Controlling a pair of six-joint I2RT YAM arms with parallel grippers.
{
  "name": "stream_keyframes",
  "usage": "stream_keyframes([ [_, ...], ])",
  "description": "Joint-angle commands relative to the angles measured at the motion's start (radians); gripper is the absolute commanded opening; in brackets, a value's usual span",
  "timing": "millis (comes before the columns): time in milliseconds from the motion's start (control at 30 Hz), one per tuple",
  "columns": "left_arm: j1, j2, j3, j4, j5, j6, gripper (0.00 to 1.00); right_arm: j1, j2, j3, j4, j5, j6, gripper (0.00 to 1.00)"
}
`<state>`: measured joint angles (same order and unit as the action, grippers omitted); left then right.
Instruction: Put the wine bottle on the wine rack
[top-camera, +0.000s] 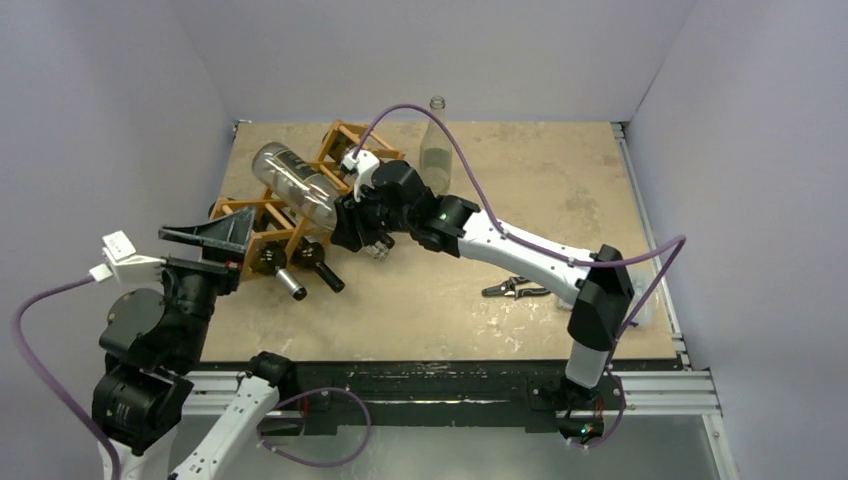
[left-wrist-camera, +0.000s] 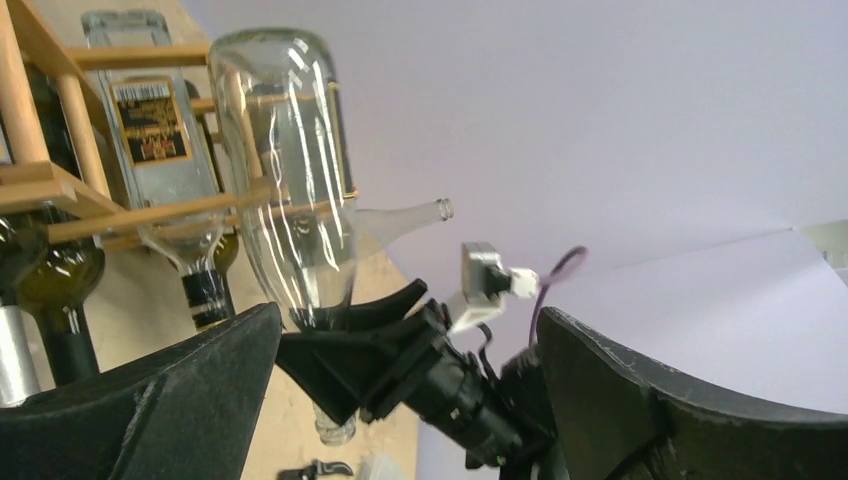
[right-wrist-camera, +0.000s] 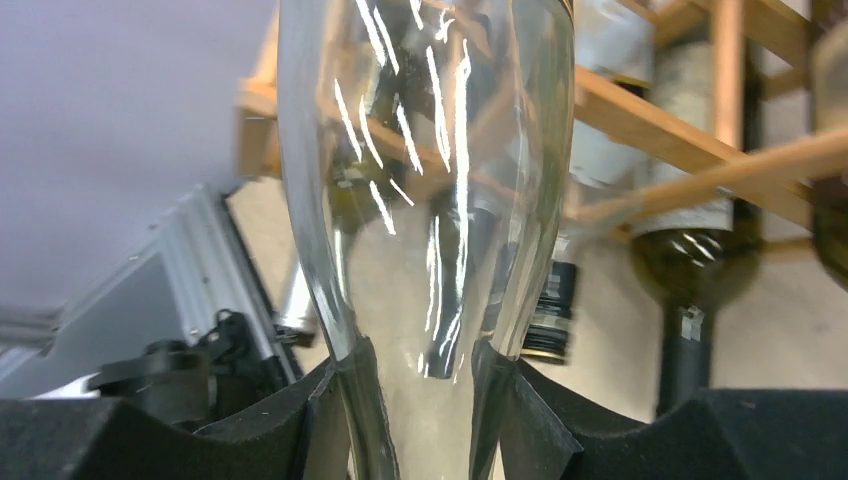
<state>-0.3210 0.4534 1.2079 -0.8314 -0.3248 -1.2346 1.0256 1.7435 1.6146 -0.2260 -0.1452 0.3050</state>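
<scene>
The wine bottle is clear glass and lies slanted across the top of the wine rack, an orange-brown wooden lattice at the table's left. My right gripper is shut on the bottle's neck, at the rack's right end. In the right wrist view the neck runs between both fingers of that gripper. My left gripper stands open at the rack's near-left side, holding nothing. From the left wrist view the gripper faces the bottle and the rack.
Several dark bottles lie in the rack's lower cells, necks pointing toward me. Another clear bottle stands upright at the back of the table. A small black tool lies near the right arm. Walls close in left, back and right.
</scene>
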Motion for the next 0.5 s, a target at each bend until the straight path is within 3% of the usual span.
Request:
stream_keyframes([
  [0, 0.002, -0.047, 0.04, 0.044, -0.053, 0.17, 1.0, -0.073, 0.001, 0.202, 0.06, 0.026, 0.038, 0.0],
  [233, 0.002, -0.132, 0.064, 0.05, -0.1, 0.383, 1.0, -0.113, 0.111, 0.4, -0.033, 0.029, 0.028, 0.0],
  [467, -0.002, -0.192, 0.082, 0.005, -0.163, 0.478, 1.0, -0.13, 0.212, 0.565, -0.099, 0.039, 0.022, 0.0],
])
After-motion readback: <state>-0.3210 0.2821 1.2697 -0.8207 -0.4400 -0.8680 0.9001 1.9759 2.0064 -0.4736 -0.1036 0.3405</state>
